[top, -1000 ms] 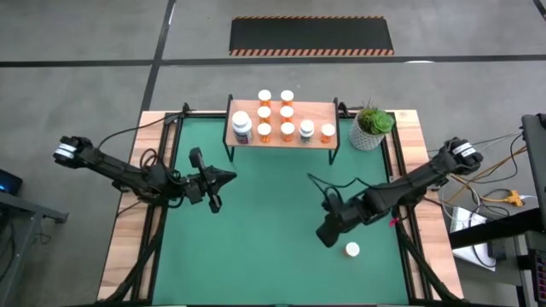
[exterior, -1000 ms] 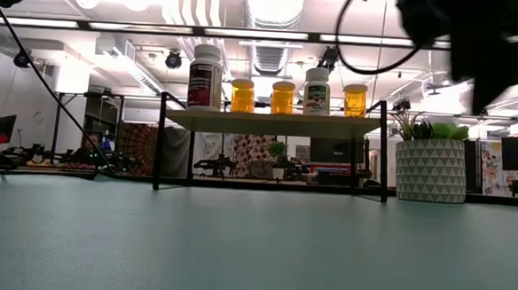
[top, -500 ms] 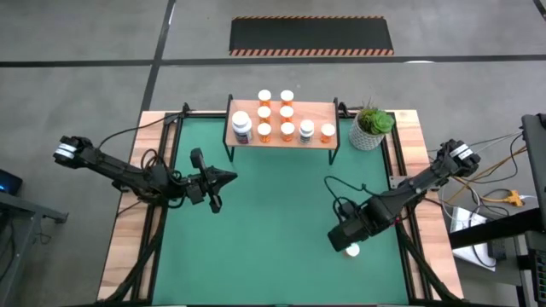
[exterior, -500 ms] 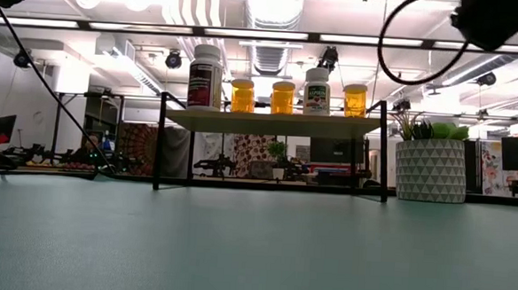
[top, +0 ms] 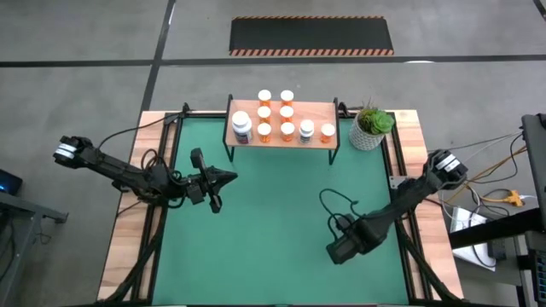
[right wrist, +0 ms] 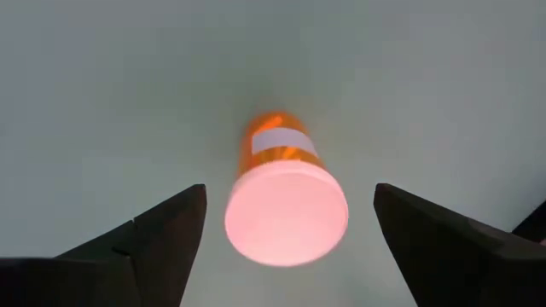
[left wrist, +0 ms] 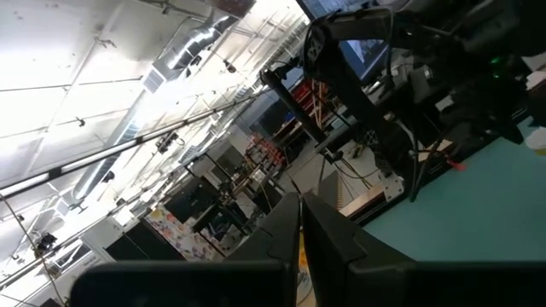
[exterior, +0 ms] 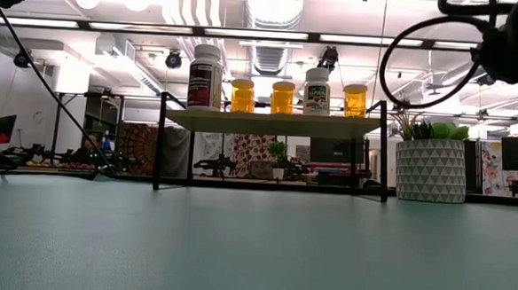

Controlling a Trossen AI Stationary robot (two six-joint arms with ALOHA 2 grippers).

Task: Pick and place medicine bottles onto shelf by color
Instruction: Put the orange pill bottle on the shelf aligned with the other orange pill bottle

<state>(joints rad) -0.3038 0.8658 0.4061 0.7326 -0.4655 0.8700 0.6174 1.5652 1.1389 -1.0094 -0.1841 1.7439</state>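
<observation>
Right wrist view: we hold our right gripper (right wrist: 288, 223) wide, straddling 1 upright orange bottle (right wrist: 285, 200) to grasp; left gripper (top: 213, 183) waits closed.

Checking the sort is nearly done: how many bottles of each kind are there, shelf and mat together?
Orange bottles: 8 (7 on the shelf, 1 on the mat under the right gripper)
Large white-and-dark bottle: 1
Small dark bottle: 1
Total: 10

Wide-spread right gripper (right wrist: 286, 247) straddles white-capped orange bottle (right wrist: 286, 200), clear gaps both sides. Middle of green mat (top: 273, 213) bare. Far edge blocked by low light-wood shelf on black legs (top: 281, 128) and white pot with green plant (top: 372, 126).
</observation>
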